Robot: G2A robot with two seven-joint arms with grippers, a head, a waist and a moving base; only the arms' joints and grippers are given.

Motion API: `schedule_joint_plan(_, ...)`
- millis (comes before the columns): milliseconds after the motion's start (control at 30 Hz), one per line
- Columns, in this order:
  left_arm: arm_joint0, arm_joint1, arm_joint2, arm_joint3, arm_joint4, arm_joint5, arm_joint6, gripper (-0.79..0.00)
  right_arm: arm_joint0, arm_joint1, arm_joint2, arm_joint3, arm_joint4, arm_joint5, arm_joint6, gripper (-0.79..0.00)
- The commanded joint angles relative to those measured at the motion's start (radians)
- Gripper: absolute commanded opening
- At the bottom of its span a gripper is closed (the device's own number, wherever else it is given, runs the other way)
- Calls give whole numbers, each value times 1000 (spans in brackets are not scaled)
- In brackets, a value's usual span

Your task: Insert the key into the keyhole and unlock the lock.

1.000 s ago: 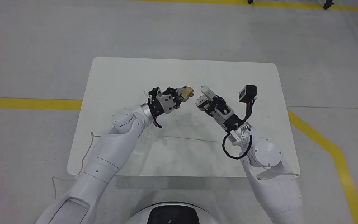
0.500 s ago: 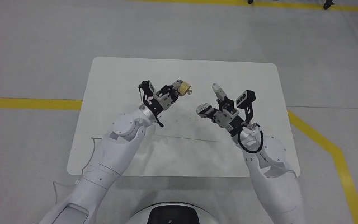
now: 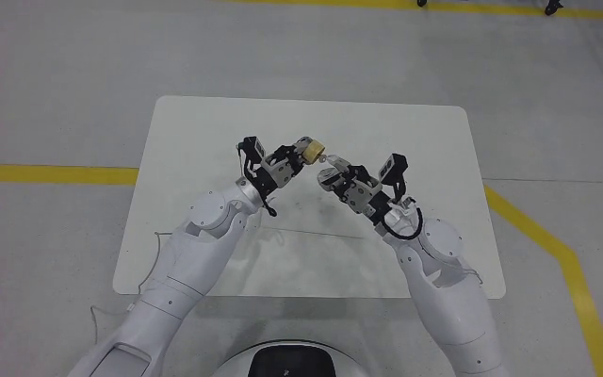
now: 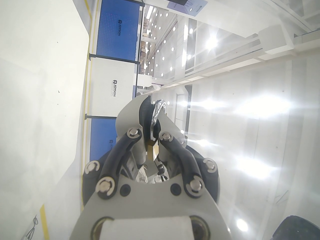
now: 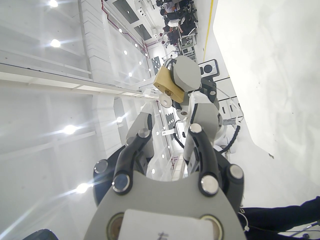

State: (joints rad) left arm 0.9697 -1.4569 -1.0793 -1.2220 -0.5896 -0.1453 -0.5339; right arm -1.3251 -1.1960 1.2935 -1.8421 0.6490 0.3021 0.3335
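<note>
The lock (image 3: 312, 148) is being held above the table (image 3: 188, 236), pinched by the left gripper (image 3: 300, 154) at its 8 o'clock. The key (image 5: 165, 100) is sitting in the lock's 4 o'clock end. The right gripper (image 3: 330, 173), fingers spread, is hovering there, close to the key's head.

Bright, even overhead light; the white table (image 3: 207, 132) is evenly lit in the top view. In the wrist views, ceiling lights (image 5: 53, 3) flare into starbursts with heavy glare around them. Straight lines bow at the edges.
</note>
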Motion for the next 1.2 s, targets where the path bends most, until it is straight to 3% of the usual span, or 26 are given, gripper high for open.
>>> schedule_joint_plan(0, 0, 0, 0, 0, 2, -1, -3, -785, 4, -1, -4, 1, 0, 2, -1, -499)
schedule_joint_plan(500, 3, 0, -4, -4, 28, 3, -33, -785, 26, -5, -16, 16, -12, 22, -9, -582)
schedule_joint_plan(533, 3, 0, -4, -4, 29, 4, -35, -785, 27, -6, -17, 17, -13, 24, -10, -603)
schedule_joint_plan(600, 3, 0, -4, -4, 30, 3, -37, -785, 27, -6, -17, 17, -13, 25, -9, -730)
schedule_joint_plan(667, 3, 0, -5, -4, 29, 2, -40, -785, 27, -6, -16, 18, -13, 27, -11, -782)
schedule_joint_plan(967, 3, -2, -6, -4, 30, -2, -36, -785, 22, -8, -10, 19, -1, 31, -10, -785)
schedule_joint_plan(1167, 4, -3, -6, -5, 41, -17, -31, -785, 19, -17, 6, 33, 128, 23, -31, -785)
